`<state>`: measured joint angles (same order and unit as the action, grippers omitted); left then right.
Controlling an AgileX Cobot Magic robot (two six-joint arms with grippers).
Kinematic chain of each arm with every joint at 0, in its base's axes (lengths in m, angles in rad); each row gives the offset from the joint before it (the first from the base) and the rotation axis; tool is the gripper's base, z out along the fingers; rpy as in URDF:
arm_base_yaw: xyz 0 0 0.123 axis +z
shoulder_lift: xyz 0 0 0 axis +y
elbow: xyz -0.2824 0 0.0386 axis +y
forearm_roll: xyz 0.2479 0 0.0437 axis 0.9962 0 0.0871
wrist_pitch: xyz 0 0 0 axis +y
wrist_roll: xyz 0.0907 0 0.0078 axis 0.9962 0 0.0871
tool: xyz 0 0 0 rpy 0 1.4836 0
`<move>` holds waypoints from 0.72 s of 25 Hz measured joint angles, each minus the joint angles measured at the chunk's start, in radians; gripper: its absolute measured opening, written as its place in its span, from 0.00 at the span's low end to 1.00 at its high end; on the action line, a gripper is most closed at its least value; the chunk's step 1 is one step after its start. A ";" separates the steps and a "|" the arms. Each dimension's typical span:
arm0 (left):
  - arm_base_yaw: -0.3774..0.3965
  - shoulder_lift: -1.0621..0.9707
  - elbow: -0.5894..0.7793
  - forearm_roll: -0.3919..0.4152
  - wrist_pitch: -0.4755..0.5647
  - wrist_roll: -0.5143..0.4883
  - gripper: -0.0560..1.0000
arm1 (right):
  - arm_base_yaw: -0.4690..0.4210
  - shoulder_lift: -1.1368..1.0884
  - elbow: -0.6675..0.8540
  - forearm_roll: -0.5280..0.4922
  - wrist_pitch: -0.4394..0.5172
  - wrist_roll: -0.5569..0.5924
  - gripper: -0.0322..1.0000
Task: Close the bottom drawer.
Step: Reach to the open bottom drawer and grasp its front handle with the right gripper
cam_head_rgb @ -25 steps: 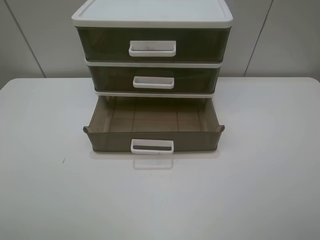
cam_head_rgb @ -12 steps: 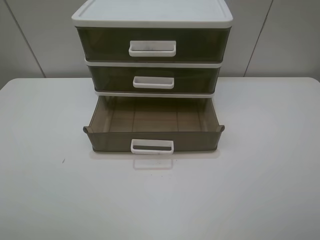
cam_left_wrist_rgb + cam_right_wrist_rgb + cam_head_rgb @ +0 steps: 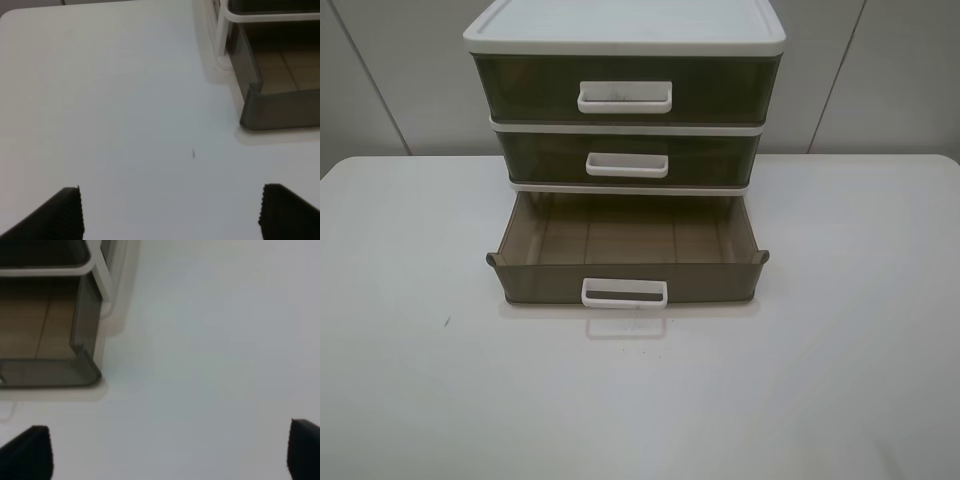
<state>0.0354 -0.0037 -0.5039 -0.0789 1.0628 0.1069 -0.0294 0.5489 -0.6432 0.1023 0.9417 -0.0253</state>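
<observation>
The bottom drawer (image 3: 625, 265) is pulled out of the white-framed drawer unit (image 3: 625, 25). It is an empty smoky-brown tray with a white loop handle (image 3: 624, 293). The middle drawer (image 3: 628, 160) and top drawer (image 3: 625, 90) above it are shut. Neither arm shows in the exterior high view. My left gripper (image 3: 172, 212) is open over bare table, with the drawer's front left corner (image 3: 250, 107) ahead of it. My right gripper (image 3: 170, 452) is open over bare table, with the drawer's front right corner (image 3: 87, 367) ahead of it.
The unit stands at the back middle of a white table (image 3: 640, 400), close to a grey panelled wall (image 3: 880, 80). A small dark speck (image 3: 447, 321) lies on the table left of the drawer.
</observation>
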 joint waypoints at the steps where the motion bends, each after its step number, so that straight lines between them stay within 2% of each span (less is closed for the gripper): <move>1: 0.000 0.000 0.000 0.000 0.000 0.000 0.73 | 0.000 0.043 -0.024 0.007 -0.031 0.000 0.83; 4: 0.000 0.000 0.000 0.000 0.000 0.000 0.73 | 0.019 0.177 -0.082 0.022 -0.130 0.000 0.83; 6: 0.000 0.000 0.000 0.000 0.000 0.000 0.73 | 0.078 0.247 -0.112 0.023 -0.219 0.000 0.83; 11: 0.000 0.000 0.000 0.000 0.000 0.000 0.73 | 0.316 0.401 -0.133 0.022 -0.495 0.000 0.83; 15: 0.000 0.000 0.000 0.000 0.000 0.000 0.73 | 0.514 0.511 -0.133 0.027 -0.606 0.000 0.83; 18: 0.000 0.000 0.000 0.000 0.000 0.000 0.73 | 0.627 0.595 -0.098 0.027 -0.721 0.000 0.83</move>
<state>0.0354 -0.0037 -0.5039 -0.0789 1.0628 0.1069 0.5978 1.1439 -0.7416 0.1290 0.2209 -0.0253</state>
